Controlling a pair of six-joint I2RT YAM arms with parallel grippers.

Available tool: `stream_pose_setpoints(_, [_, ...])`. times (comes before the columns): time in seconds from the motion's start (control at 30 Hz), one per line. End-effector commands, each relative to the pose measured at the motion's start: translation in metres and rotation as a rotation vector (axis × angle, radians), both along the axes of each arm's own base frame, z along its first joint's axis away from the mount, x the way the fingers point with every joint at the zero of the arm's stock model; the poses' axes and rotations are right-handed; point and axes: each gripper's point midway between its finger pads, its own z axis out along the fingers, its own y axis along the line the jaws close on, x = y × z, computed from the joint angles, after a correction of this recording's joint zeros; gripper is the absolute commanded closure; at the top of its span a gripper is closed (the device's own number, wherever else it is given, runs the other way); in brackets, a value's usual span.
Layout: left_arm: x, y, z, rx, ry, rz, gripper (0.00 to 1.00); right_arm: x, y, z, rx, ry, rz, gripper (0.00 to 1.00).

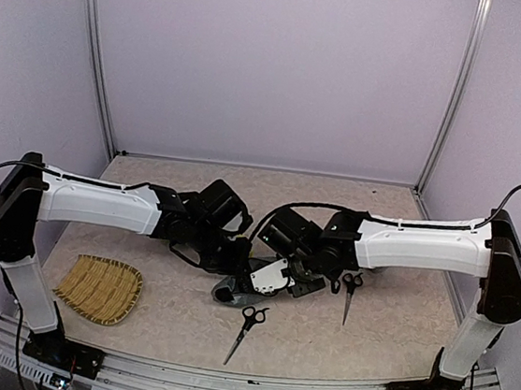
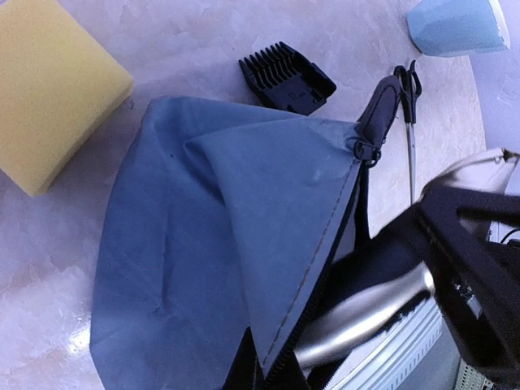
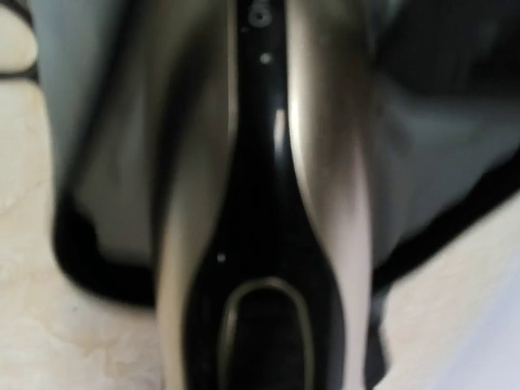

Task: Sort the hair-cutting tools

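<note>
right now i'm holding the clipper (image 3: 260, 203) in the right end effector (image 1: 278, 270), clamped round its body, with its long axis pointing straight into the mouth of the pouch (image 2: 203, 244). the left end effector (image 1: 228, 252) seems to be pinching the pouch lip up, its fingertips closed on the zip edge. the clipper's nose is sitting just inside the opening, so i'm judging that the next push runs along that axis, toward the left arm.

Your top view looks down on the table (image 1: 179, 327) from behind; both wrist views sit close, sharing the clipper (image 3: 260, 203) and pouch (image 2: 219, 244).
</note>
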Motion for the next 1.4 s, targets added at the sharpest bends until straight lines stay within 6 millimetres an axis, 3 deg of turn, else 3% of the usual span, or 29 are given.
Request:
stream_pose_setpoints(0.0, [-0.014, -0.009, 0.009, -0.099, 0.043, -0.025, 1.0, 0.015, 0.0, -0.004, 0.117, 0.023, -0.092, 1.0])
stream_pose_setpoints(0.23, [-0.018, -0.013, 0.001, -0.145, 0.072, -0.025, 1.0, 0.015, 0.023, -0.008, 0.206, 0.029, -0.074, 1.0])
stream_pose_setpoints(0.53, [-0.014, -0.014, -0.001, -0.149, 0.074, -0.015, 1.0, -0.029, 0.041, -0.028, 0.178, 0.027, 0.044, 0.96])
stream_pose_setpoints(0.7, [-0.014, -0.019, 0.003, -0.182, 0.076, -0.027, 1.0, -0.036, 0.049, -0.034, 0.2, 0.038, 0.057, 0.97])
stream_pose_setpoints(0.8, [-0.018, -0.025, 0.012, -0.23, 0.072, -0.064, 1.0, -0.036, 0.058, -0.027, 0.241, 0.035, 0.067, 0.96])
stream_pose_setpoints(0.87, [-0.022, -0.026, 0.01, -0.239, 0.085, -0.079, 1.0, -0.034, 0.068, -0.015, 0.307, 0.04, 0.054, 0.89])
stream_pose_setpoints(1.0, [-0.026, -0.025, 0.004, -0.221, 0.098, -0.096, 1.0, -0.036, 0.077, -0.001, 0.401, 0.103, 0.014, 0.66])
stream_pose_setpoints(1.07, [-0.023, -0.019, 0.002, -0.193, 0.067, -0.096, 1.0, -0.046, 0.068, -0.009, 0.382, 0.19, 0.021, 0.59])
stream_pose_setpoints(1.17, [-0.018, -0.006, -0.005, -0.121, 0.019, -0.097, 1.0, -0.065, 0.051, -0.015, 0.396, 0.355, 0.043, 0.37])
stream_pose_setpoints(1.27, [-0.015, 0.001, -0.01, -0.077, -0.035, -0.131, 1.0, -0.071, 0.036, -0.017, 0.415, 0.45, 0.027, 0.3])
stream_pose_setpoints(1.37, [-0.013, 0.003, -0.016, -0.047, -0.062, -0.156, 1.0, -0.07, 0.027, 0.0, 0.486, 0.562, -0.006, 0.26])
